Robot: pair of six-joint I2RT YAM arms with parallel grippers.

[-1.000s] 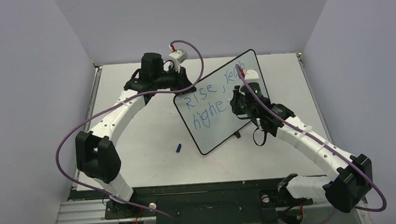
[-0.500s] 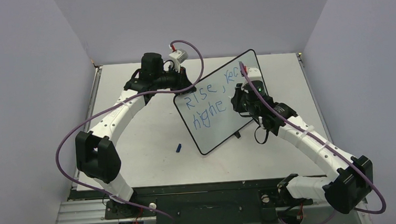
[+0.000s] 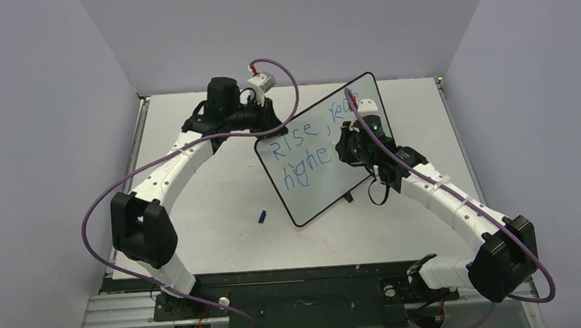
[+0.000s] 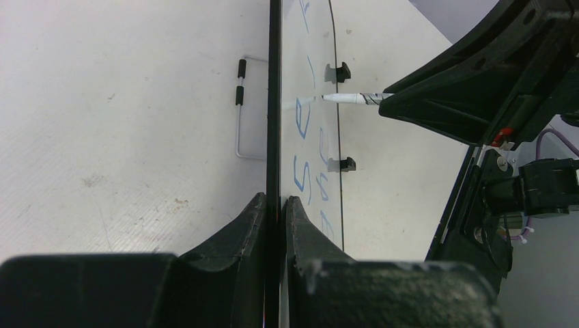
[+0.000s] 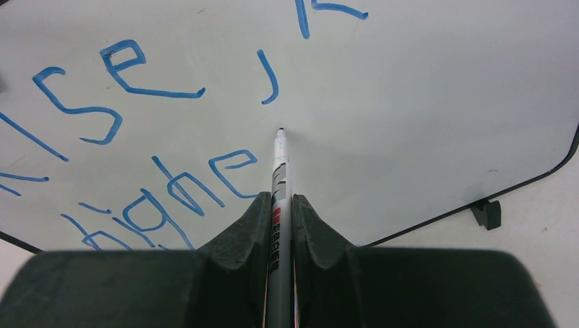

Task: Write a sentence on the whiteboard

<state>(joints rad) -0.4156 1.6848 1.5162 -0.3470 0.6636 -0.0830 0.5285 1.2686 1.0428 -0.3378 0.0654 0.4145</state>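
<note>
From above, the whiteboard (image 3: 316, 194) stands tilted on the counter (image 3: 212, 192), right of the middle and nearer the far edge, with both arms reaching to it. The sentence (image 3: 302, 152) runs across it in two blue lines. A small blue object (image 3: 261, 216) lies on the counter just left of the board's near corner.

In the left wrist view, the left claw (image 4: 274, 202) is clamped on the board's thin black edge, with a wire stand (image 4: 239, 109) behind the board.

In the right wrist view, the right claw (image 5: 280, 202) is pinched on a marker (image 5: 278, 171). The marker's tip meets the board just below the comma, right of "highe".
</note>
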